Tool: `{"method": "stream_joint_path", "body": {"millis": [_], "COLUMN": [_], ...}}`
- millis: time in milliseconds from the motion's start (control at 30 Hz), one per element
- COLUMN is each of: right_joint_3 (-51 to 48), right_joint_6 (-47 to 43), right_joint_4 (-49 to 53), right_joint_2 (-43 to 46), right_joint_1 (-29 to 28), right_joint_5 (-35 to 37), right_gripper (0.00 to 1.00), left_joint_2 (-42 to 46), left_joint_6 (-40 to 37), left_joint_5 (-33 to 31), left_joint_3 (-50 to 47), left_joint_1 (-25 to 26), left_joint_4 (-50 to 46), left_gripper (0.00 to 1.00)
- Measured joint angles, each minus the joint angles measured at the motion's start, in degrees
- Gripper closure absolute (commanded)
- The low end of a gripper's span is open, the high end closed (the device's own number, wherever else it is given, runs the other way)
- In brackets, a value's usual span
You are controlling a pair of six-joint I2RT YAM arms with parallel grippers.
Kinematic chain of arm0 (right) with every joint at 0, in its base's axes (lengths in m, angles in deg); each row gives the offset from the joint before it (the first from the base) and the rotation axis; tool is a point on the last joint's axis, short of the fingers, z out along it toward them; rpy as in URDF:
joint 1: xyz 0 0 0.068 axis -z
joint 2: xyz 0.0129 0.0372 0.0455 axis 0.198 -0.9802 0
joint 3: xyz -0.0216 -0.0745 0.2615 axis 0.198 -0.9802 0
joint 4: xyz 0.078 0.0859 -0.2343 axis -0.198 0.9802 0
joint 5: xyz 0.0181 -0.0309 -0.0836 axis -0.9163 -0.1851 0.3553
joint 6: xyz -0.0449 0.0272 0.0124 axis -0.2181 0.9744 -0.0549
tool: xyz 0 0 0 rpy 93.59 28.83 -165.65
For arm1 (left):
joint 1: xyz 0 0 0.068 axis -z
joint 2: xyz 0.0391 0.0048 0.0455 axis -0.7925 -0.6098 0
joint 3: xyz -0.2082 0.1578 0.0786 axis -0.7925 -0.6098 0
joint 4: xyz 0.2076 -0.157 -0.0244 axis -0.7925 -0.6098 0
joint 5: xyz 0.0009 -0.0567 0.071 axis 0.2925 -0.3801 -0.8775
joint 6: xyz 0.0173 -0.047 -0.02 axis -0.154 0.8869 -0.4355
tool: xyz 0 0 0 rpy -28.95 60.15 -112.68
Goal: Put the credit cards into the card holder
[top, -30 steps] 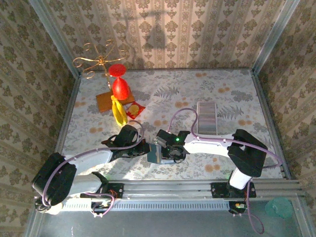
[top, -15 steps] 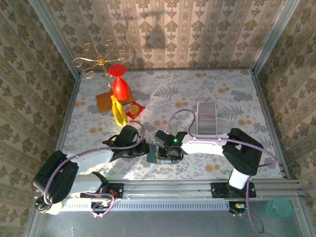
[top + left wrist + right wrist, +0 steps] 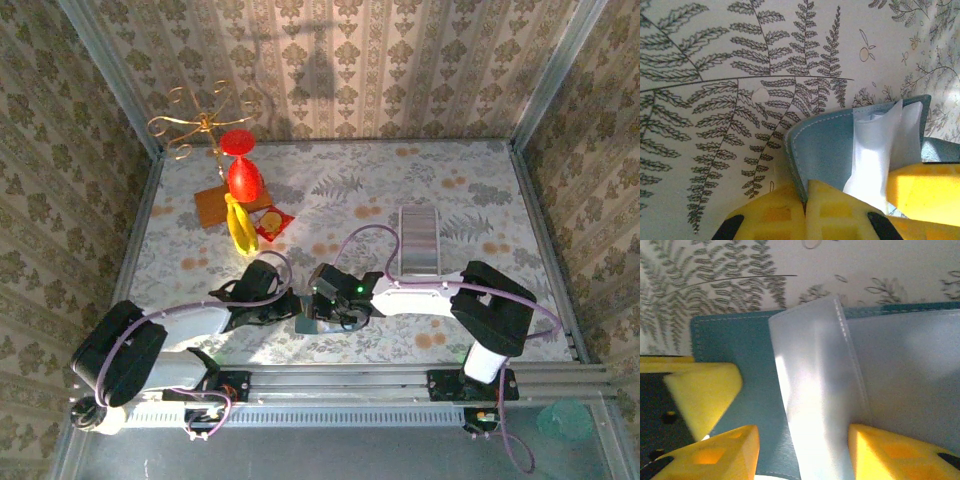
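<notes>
The dark-teal card holder [image 3: 306, 322] lies open near the table's front middle. My left gripper [image 3: 806, 192] is shut on the edge of its teal cover [image 3: 825, 145]. A translucent plastic sleeve [image 3: 815, 380] rises from the teal lining [image 3: 740, 340]. My right gripper [image 3: 804, 440] is open, one yellow finger on each side of that sleeve. In the top view the left gripper [image 3: 296, 308] and the right gripper [image 3: 318, 315] meet over the holder. A pale grey ribbed rectangle [image 3: 420, 240], probably a tray or box, lies behind the right arm.
At the back left stand a gold wire rack [image 3: 200, 125], a red goblet-shaped object [image 3: 240, 165], a yellow banana [image 3: 240, 225], a brown square [image 3: 213, 205] and a red packet [image 3: 273, 222]. Patterned walls enclose the table on three sides.
The right gripper's jaws have spread wider and it has shifted slightly left over the holder. The left gripper has kept its grip on the cover.
</notes>
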Motion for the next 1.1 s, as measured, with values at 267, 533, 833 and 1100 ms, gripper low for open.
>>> {"method": "stream_joint_path", "body": {"millis": [267, 533, 833, 1100], "right_joint_3": [-1.7, -4.3, -9.2, -6.7], "right_joint_6": [1.1, 2.9, 5.2, 5.2], "right_joint_4": [-6.7, -11.9, -18.2, -8.3], "right_joint_2": [0.4, 2.9, 9.7, 16.0], "right_joint_1": [-0.2, -0.7, -0.7, -1.8], "right_joint_5": [-1.8, -2.0, -1.8, 2.7], "right_gripper": [0.51, 0.51, 0.50, 0.50], "left_joint_2": [-0.1, 1.9, 4.4, 4.4], "left_joint_6": [1.4, 2.4, 3.5, 3.5], "left_joint_5": [0.2, -0.1, -0.9, -0.9], "left_joint_3": [-1.2, -2.6, -4.3, -4.3], "left_joint_1": [0.0, 0.1, 0.3, 0.3], "left_joint_4": [2.5, 3.0, 2.5, 2.5], "left_gripper": [0.96, 0.92, 0.90, 0.90]}}
